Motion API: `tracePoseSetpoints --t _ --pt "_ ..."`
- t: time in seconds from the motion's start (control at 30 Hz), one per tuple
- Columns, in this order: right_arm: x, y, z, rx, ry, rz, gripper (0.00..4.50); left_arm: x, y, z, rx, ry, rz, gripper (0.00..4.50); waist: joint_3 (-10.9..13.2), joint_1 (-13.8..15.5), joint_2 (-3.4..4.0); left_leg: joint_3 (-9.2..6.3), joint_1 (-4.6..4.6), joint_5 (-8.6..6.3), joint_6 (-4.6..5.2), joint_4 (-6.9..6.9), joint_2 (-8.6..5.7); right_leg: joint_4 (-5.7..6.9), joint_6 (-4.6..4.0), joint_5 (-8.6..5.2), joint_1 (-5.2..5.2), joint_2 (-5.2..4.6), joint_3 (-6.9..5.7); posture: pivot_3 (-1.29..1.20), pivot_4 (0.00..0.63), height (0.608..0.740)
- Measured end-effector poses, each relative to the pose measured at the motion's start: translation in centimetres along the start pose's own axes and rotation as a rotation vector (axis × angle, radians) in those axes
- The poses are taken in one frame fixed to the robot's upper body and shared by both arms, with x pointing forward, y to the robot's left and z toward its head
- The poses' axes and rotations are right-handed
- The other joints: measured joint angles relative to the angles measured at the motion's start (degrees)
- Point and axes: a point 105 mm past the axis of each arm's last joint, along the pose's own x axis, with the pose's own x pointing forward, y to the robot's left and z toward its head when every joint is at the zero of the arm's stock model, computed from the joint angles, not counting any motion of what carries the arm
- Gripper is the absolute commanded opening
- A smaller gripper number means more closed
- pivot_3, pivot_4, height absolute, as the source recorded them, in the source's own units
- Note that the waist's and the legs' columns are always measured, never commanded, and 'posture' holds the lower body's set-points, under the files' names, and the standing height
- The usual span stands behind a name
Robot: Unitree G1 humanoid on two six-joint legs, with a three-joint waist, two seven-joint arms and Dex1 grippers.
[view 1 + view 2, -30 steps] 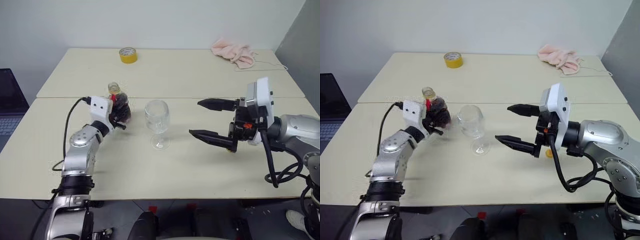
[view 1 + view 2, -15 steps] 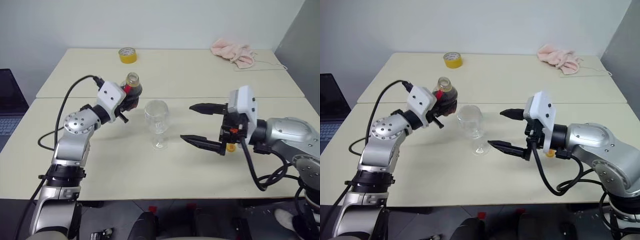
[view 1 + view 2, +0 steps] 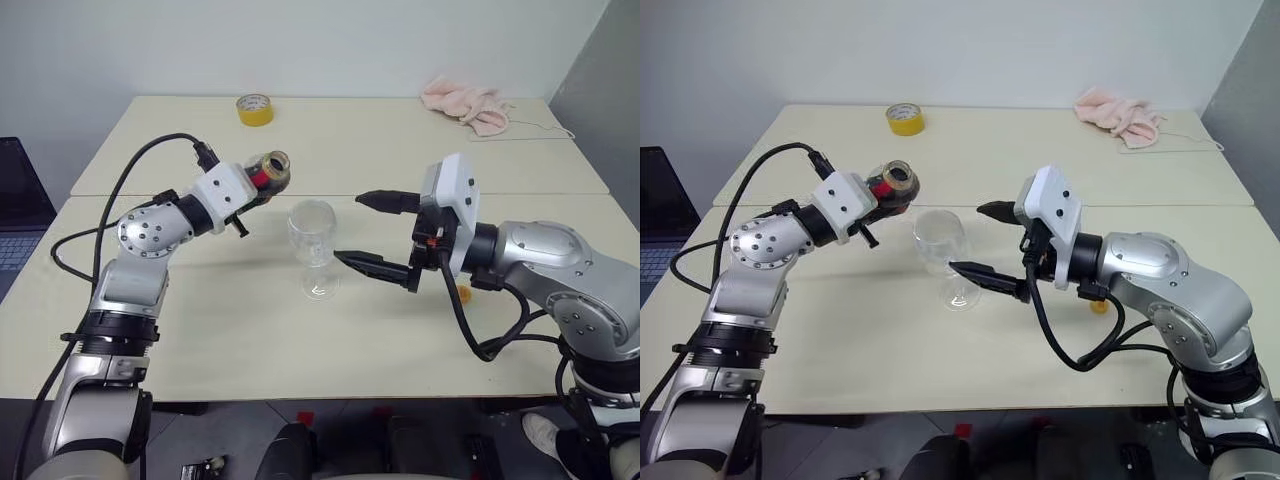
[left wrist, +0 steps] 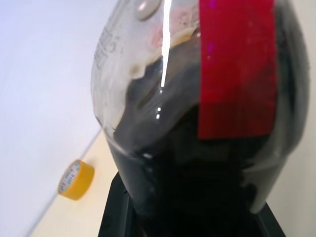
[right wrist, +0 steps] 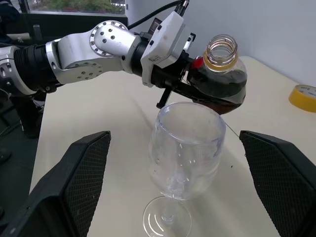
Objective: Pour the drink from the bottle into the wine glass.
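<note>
Left wrist view sits right against the bottle, clamped between the left gripper's black fingers, with the dark drink pooled in its lower body and a plain red label strip across the clear plastic; raised lettering near the shoulder is too small to read. From the head views the bottle is lifted off the table and tipped partway, its uncapped mouth turned toward the empty wine glass, which stands upright on the near table just beside and below it, with a gap between the two. The right gripper is spread wide, holding nothing, one finger on each side of the glass's right flank and close to the bowl without touching. A small yellow cap lies on the table in front of the right wrist. The near table's front half is open; the seam with the far table runs just behind the glass. A yellow tape roll and a pink cloth lie well apart near the far edge. A second earlier the bottle stood upright and lower, and the right gripper was farther to the right of the glass.
</note>
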Motion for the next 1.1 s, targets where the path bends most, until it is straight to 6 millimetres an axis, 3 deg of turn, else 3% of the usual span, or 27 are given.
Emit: tracePoseSetpoints --t 1.1 --pt "1.0 0.2 -0.5 0.007 0.0 0.013 4.5 0.4 0.4 1.0 0.337 -0.076 -0.052 0.74 0.0 -1.02 0.0 -0.03 0.0 0.0 0.0 0.0 -0.03 0.07 0.0 0.0 -0.03 0.0 -0.03 0.0 0.15 0.74"
